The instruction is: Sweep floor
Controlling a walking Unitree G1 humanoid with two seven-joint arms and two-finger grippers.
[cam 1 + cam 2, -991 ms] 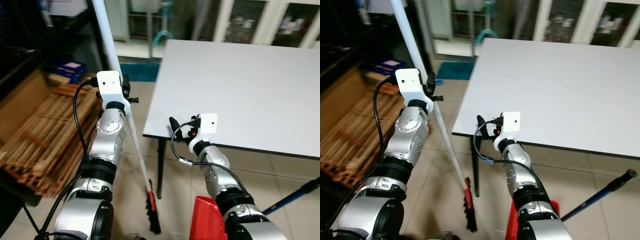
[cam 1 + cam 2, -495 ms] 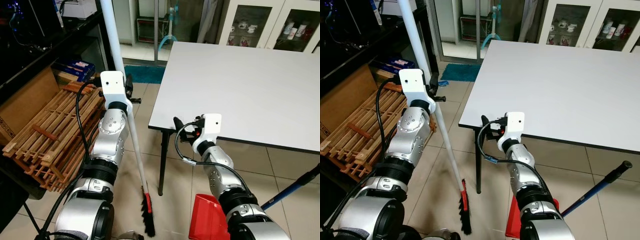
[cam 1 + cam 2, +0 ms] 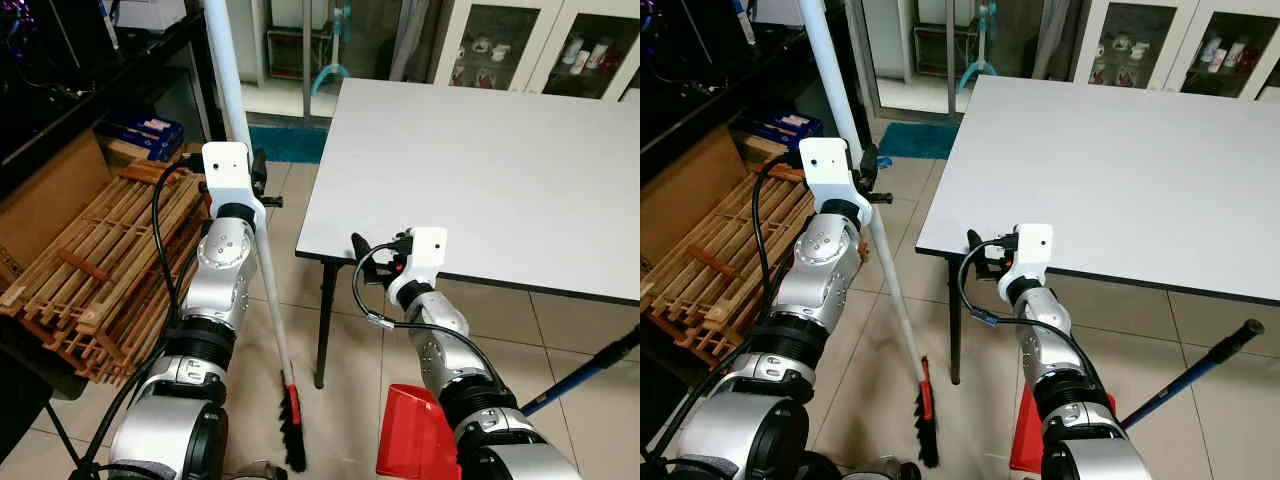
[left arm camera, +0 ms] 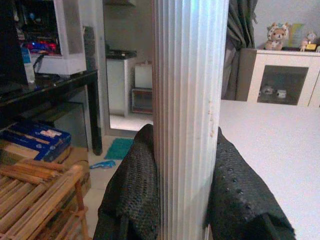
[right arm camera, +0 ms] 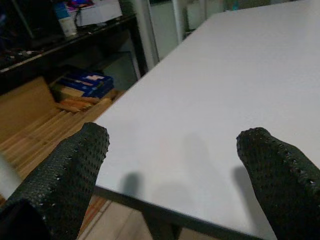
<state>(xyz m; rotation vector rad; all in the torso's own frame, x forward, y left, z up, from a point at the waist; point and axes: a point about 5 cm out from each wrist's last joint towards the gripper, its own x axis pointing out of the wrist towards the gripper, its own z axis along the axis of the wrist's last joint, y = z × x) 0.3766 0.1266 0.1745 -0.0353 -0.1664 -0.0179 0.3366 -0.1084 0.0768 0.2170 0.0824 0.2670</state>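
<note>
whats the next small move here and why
Probably draw the broom across the tiles toward the red dustpan. The left claw is shut on the white handle, the bristles rest on the floor beside the table leg, and the right claw hangs open over the table edge.

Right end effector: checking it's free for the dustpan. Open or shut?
Open. The right end effector's two black fingers stand wide apart, empty, before the white table.
</note>
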